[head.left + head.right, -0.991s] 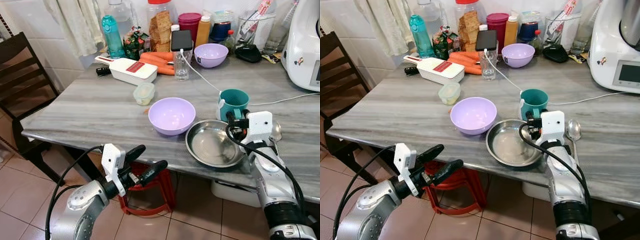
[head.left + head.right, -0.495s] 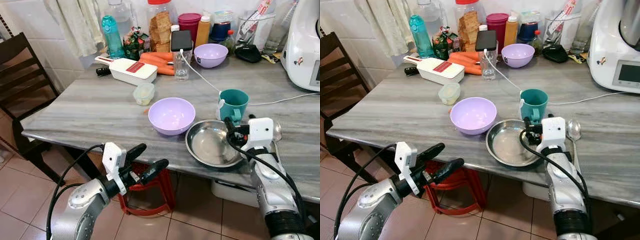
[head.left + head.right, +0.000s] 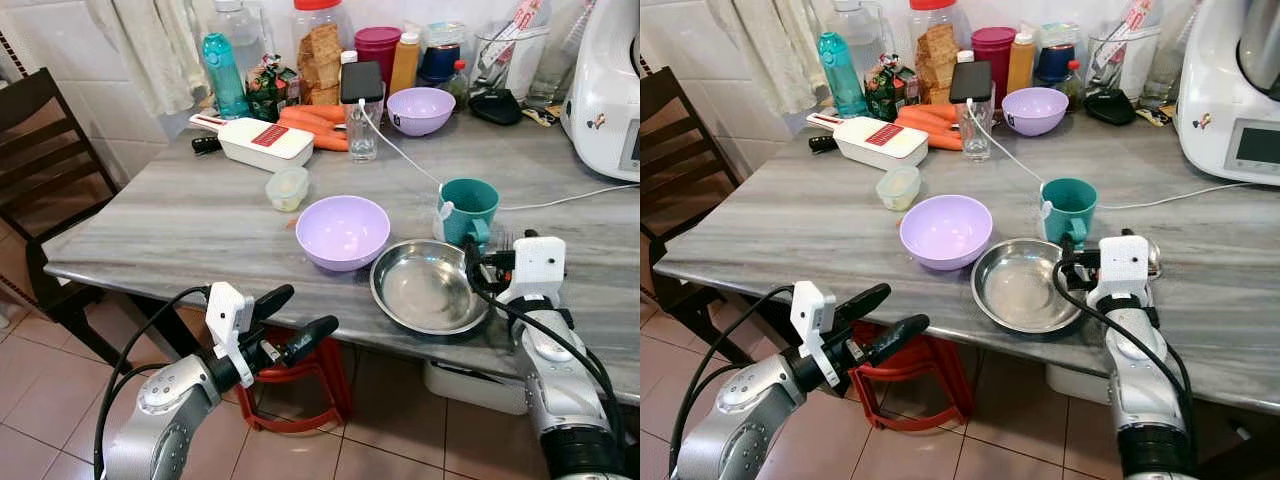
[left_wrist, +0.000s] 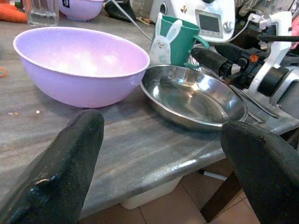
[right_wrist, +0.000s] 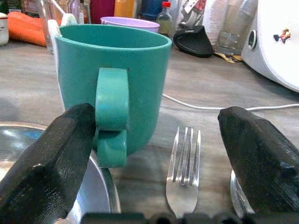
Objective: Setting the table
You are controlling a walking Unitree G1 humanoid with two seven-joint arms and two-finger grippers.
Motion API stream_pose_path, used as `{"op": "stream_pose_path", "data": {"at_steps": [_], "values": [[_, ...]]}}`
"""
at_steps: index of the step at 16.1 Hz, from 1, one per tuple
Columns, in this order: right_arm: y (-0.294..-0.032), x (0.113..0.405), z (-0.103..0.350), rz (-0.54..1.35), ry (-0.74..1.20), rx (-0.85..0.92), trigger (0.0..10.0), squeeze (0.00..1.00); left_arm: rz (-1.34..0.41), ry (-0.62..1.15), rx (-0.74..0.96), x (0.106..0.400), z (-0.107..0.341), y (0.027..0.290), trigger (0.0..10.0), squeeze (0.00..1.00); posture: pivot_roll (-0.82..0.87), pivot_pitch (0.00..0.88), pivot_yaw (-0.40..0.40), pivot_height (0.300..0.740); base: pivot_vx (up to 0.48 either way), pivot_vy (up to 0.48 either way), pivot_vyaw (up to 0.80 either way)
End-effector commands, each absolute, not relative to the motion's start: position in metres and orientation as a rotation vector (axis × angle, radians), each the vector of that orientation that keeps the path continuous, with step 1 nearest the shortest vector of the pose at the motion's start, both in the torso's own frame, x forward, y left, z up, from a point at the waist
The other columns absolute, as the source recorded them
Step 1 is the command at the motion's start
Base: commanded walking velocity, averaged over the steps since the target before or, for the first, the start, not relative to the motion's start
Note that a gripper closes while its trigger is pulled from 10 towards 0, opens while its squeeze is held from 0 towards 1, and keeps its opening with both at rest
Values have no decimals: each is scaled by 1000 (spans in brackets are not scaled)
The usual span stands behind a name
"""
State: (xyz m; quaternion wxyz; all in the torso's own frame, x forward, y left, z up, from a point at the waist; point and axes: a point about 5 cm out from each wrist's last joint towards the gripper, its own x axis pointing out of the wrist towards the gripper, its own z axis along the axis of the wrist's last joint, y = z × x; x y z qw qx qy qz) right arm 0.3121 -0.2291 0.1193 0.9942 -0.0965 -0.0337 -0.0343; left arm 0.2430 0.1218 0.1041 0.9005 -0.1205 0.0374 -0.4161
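Fork (image 5: 185, 170): it lies flat on the table (image 3: 180, 215) near the front edge, just beside the green mug (image 3: 466, 208) and the steel plate (image 3: 425, 287), with its prongs pointing toward the back of the table. A spoon (image 5: 235, 186) lies beside it on the other side.
Right gripper (image 5: 154, 154): it is wide open and holds nothing. It hovers low over the table, with the fork between its two fingers. One finger (image 5: 44, 158) is very close to the handle of the mug; whether it touches, I cannot tell.
Left gripper (image 3: 290, 322): open and empty, it hangs in front of the front edge of the table, a little above the top, pointing at the purple bowl (image 3: 343, 230).
How the fork will handle: I judge it is light, stiff and thin metal, and smooth, so it can slip between the pads. It lies flat, so there is little for the fingers to go under.
Where to take hold: probably across the narrow neck or the handle, pinching from the two sides, with the fingertips pressed down to the table.
Risk: the mug and the plate are so near that a closing finger could push them. The mug may be breakable.
Other things: a second purple bowl (image 3: 420, 109), a bottle (image 3: 226, 73) and carrots (image 3: 315, 127) stand along the back edge.
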Motion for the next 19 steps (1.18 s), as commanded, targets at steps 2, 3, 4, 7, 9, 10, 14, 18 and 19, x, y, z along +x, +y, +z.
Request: {"op": "stream_pose_path", "data": {"at_steps": [2, 3, 4, 7, 9, 10, 14, 18, 19], "values": [[-231, 313, 124, -91, -73, -202, 10000, 1000, -855, 82, -228, 245, 105, 124, 10000, 0, -127, 23, 134, 740, 0, 0, 0], [-231, 314, 124, -92, -74, -198, 10000, 1000, -854, 82, -226, 246, 104, 125, 10000, 0, -123, 21, 135, 740, 0, 0, 0], [-228, 314, 124, -78, -78, -190, 10000, 1000, -852, 83, -224, 246, 104, 125, 10000, 0, -123, 21, 135, 740, 0, 0, 0], [-215, 311, 127, -16, -109, -188, 10000, 0, -844, 85, -220, 247, 103, 126, 10000, 0, -123, 21, 137, 740, 0, 0, 0], [-205, 308, 131, 12, -138, -209, 10000, 0, -830, 86, -213, 248, 102, 127, 10000, 0, -125, 22, 135, 740, 0, 0, 0], [-200, 307, 135, 22, -158, -225, 10000, 0, -815, 85, -209, 248, 101, 128, 10000, 0, -125, 22, 133, 740, 0, 0, 0], [-190, 295, 142, 9, -202, -236, 10000, 0, -716, 57, -189, 251, 101, 137, 10000, 0, -122, 21, 128, 740, 0, 0, 0], [-181, 274, 142, -5, -220, -255, 10000, 0, -467, 39, -111, 262, 95, 159, 10000, 0, -119, 18, 124, 740, 0, 0, 0], [-175, 266, 141, 9, -216, -252, 10000, 0, -379, 46, -87, 265, 92, 165, 10000, 0, -121, 17, 122, 740, 0, 0, 0]]}}
